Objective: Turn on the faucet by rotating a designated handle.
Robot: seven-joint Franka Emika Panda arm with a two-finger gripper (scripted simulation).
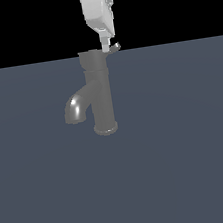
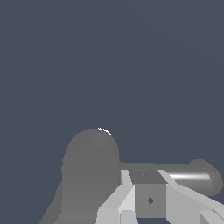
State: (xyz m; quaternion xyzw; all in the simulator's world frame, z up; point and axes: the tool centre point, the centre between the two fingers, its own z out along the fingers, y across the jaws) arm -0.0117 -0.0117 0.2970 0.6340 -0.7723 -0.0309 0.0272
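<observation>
Standing on flat grey-blue floor (image 1: pixel 193 172), faucet (image 1: pixel 100 95).

The faucet (image 1: pixel 99 92) looks like smooth dark grey metal with a glossy finish (a bright highlight sits on its curved spout (image 1: pixel 75 107)), its thin handle (image 1: pixel 114 47) shows the same sheen, the gripper (image 1: pixel 106 47) looks like smooth pale plastic, and the ground (image 1: pixel 192 162) is flat matt grey-blue.

light: even, dim | shadows: none cast | glare: spout (image 1: pixel 73 105) highlight | edges: slightly soft
</observation>
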